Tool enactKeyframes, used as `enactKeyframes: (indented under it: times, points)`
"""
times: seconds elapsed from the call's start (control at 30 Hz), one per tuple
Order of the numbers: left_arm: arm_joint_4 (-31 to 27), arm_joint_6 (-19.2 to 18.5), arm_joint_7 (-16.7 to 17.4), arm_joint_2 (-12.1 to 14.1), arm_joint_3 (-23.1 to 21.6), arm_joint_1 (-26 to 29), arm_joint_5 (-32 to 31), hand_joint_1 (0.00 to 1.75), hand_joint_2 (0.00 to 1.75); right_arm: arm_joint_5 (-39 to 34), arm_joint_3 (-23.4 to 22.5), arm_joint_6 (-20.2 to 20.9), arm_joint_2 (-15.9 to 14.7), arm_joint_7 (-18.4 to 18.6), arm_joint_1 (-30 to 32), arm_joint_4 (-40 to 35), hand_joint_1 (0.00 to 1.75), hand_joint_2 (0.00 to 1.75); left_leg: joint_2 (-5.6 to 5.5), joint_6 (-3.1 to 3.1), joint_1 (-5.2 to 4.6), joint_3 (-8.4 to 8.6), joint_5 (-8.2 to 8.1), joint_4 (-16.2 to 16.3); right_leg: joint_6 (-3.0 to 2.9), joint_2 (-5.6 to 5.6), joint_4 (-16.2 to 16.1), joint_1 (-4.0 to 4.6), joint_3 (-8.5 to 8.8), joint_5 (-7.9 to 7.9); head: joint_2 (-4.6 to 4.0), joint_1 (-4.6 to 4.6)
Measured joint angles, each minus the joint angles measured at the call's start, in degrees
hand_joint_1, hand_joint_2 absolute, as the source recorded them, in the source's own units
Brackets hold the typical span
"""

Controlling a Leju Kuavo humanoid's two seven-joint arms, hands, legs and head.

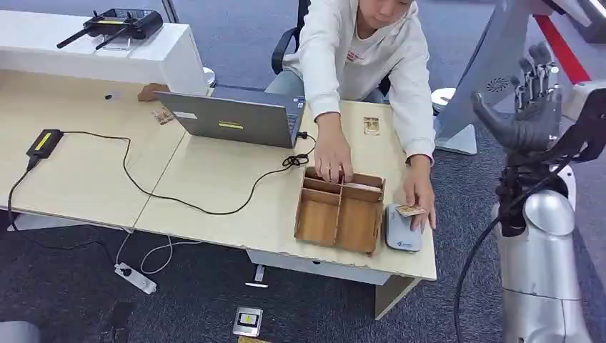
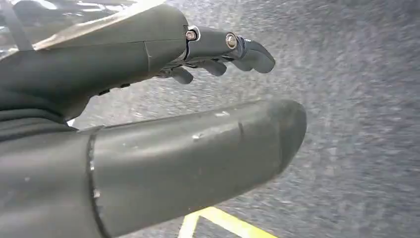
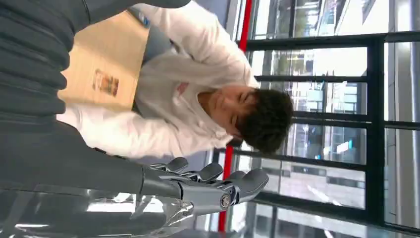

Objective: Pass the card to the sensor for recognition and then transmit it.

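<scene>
At the table's right front corner: grey sensor (image 1: 402, 229) lying flat, close to the front edge. Person's hand (image 1: 419, 201) holds a card (image 1: 410, 210) on its upper end, card touching or just over the pad, can't tell which. Wooden divided tray (image 1: 341, 209) sits just beside the sensor on its left. Person's other hand (image 1: 333, 160) is reaching into the tray's rear compartments; something flat in there under the fingers, too small to tell.

Person in a white sweatshirt (image 1: 357, 53) is seated at the table's far edge, leaning in over it.

Right hand (image 1: 532, 114) is raised off the table's right edge, well apart from the sensor and card. Fingers pointing up, thumb out to the side, holding nothing. Right wrist view agrees: fingers (image 3: 213, 174) extended and apart, empty, person behind them.

Left hand (image 2: 163, 99) is over grey carpet with a yellow floor line (image 2: 218, 218). Fingers (image 2: 247, 49) stretched out, thumb separate, nothing in it.

Rest of the table: open laptop (image 1: 236, 118) toward the far edge, its cable (image 1: 207, 204) running across to a black adapter (image 1: 44, 143) near the left edge. Another small card (image 1: 371, 126) lies flat near the far right corner. Power strip (image 1: 136, 277) on the floor under the front edge.
</scene>
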Motion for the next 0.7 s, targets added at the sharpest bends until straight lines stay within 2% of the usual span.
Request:
enactKeyframes:
  times: [0.03, 0.07, 0.1, 0.4, 0.7]
  points:
    - [0.29, 0.48, -0.72, 0.02, 0.15, -0.18, 0.24, 0.0, 0.0, -1.93, 0.02, 0.33, 0.28, 1.14, 0.36, -0.72, 0.0, 1.75, 0.01, 0.0, 0.0, 0.01, 0.0, -0.01, 0.0, 0.0, 0.0, 0.0, 0.02, 0.0, 0.0, 0.0]
    - [0.57, 0.9, -1.18, 0.02, 0.18, -0.34, 0.35, 0.0, 0.0, -3.7, 0.05, 0.54, 0.61, 1.93, 0.82, -1.38, 0.0, 0.0, 0.01, 0.0, 0.0, 0.01, 0.0, -0.01, 0.0, 0.0, 0.0, 0.0, 0.02, 0.0, 0.0, 0.02]
    - [0.83, 1.27, -1.42, 0.0, 0.18, -0.49, 0.44, 0.0, 0.0, -4.76, 0.2, 0.9, 0.85, 2.37, 1.42, -1.93, 0.0, 1.75, 0.01, 0.0, -0.01, 0.0, 0.0, -0.01, 0.0, 0.0, 0.0, 0.0, 0.02, 0.0, 0.0, 0.0]
    - [2.38, 2.6, -1.64, -0.07, 0.2, -1.16, 1.05, 0.0, 0.0, -6.72, 3.19, 2.43, 3.32, 1.82, 3.32, -4.11, 0.0, 1.75, 0.01, 0.0, -0.01, 0.0, 0.0, -0.01, 0.0, 0.0, 0.0, -0.01, 0.02, 0.0, 0.0, 0.02]
    - [2.89, 2.6, -1.4, -0.13, 0.2, -1.18, 1.22, 0.0, 0.0, -7.13, 4.59, 2.62, 4.07, 1.82, 3.49, -4.77, 0.0, 1.75, 0.01, 0.0, -0.01, 0.0, 0.0, -0.01, 0.0, 0.0, 0.0, -0.01, 0.02, 0.0, 0.0, 0.0]
